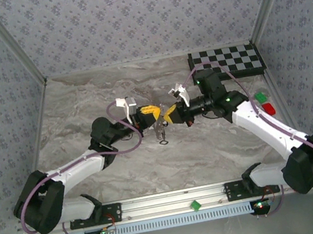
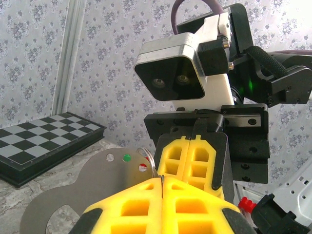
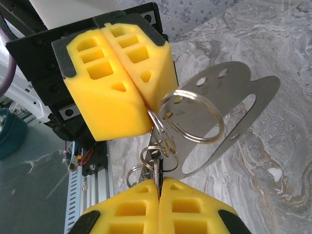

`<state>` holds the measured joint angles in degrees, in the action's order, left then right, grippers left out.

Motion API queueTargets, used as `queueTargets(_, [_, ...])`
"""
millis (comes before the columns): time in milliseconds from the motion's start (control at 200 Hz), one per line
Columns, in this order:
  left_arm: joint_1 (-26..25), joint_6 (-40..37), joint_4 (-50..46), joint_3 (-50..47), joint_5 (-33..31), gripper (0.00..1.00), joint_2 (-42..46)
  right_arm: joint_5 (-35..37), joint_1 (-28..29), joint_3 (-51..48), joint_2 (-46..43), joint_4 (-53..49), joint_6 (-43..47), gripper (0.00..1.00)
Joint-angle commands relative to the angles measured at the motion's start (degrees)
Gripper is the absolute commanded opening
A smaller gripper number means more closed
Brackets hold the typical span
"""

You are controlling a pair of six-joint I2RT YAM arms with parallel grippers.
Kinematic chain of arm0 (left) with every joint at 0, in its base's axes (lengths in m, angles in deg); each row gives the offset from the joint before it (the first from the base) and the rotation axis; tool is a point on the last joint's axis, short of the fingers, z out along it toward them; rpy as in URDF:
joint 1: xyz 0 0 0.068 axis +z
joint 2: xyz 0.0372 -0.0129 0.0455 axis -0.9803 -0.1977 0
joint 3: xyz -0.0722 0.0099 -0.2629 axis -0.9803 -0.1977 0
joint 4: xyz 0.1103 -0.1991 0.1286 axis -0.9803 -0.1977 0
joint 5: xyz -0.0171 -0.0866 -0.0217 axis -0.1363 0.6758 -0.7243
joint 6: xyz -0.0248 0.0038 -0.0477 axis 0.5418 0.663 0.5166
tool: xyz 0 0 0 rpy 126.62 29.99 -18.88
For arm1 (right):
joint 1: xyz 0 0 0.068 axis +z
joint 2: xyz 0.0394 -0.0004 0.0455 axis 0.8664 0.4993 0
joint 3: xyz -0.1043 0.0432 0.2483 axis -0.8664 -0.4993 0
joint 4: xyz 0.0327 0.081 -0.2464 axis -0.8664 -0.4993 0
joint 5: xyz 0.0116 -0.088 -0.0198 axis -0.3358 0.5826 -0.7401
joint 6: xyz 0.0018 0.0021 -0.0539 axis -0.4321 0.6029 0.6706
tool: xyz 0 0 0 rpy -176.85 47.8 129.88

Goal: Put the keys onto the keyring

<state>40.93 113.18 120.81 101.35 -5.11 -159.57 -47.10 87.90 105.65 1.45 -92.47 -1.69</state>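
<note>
Findings, overhead view: you have the yellow-fingered left gripper (image 1: 154, 113) and the matching right gripper (image 1: 169, 114) tip to tip above the middle of the grey marbled table (image 1: 82, 106). A small dark metal bunch (image 1: 160, 133) hangs below where they meet. It is too small there to sort into parts.

Left wrist view: the left gripper (image 2: 162, 179) has its fingers pressed together. A thin silver wire keyring (image 2: 146, 155) shows as an arc just past the tips, against a flat grey metal plate with punched holes (image 2: 73, 195). The right gripper (image 2: 191, 146) faces you, fingers together. A black-and-white chessboard (image 2: 44, 141) lies at the left.

Right wrist view: the keyring (image 3: 192, 138) is a bright, round, clear-centred loop, pinched at its edge by the left gripper (image 3: 141, 105). The right gripper (image 3: 158, 184) is clamped on the bunch (image 3: 153, 158), seen here as smaller wire loops around a thin dark blade. Separate keys cannot be told apart. The plate (image 3: 243, 112) lies behind the keyring.
</note>
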Motion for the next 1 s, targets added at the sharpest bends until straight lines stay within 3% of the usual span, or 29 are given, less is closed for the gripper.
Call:
queueTargets(0, [-0.3,0.4,5.8,1.2,0.4,0.0,0.3,0.8,-1.0,-0.9,-2.6,2.3,-2.2,0.0])
queueTargets(390, [-0.7,0.8,5.6,2.3,2.5,0.0,-1.7,0.3,-1.8,-1.2,-3.8,5.0,-4.0,0.0])
queueTargets(660, [-0.7,0.6,5.4,1.8,0.9,0.0,0.0,0.3,-1.8,-1.4,-3.3,1.6,-1.7,0.0])
queueTargets(875, [-0.7,0.5,5.2,1.6,0.2,0.0,0.7,0.6,-1.7,-1.8,-3.1,-0.7,-0.3,0.06])
queueTargets(905, [-0.6,0.7,5.2,1.6,0.1,0.0,0.7,1.0,-1.7,-2.0,-3.4,-0.5,-0.4,0.09])
queueTargets(960, [-0.7,0.7,5.3,1.7,0.1,0.0,0.7,2.0,-1.8,-2.2,-3.9,-0.4,-0.6,0.23])
queueTargets(999, [-0.7,0.7,5.2,1.7,0.1,0.0,0.6,2.4,-1.8,-2.5,-4.4,-0.1,-0.6,0.26])
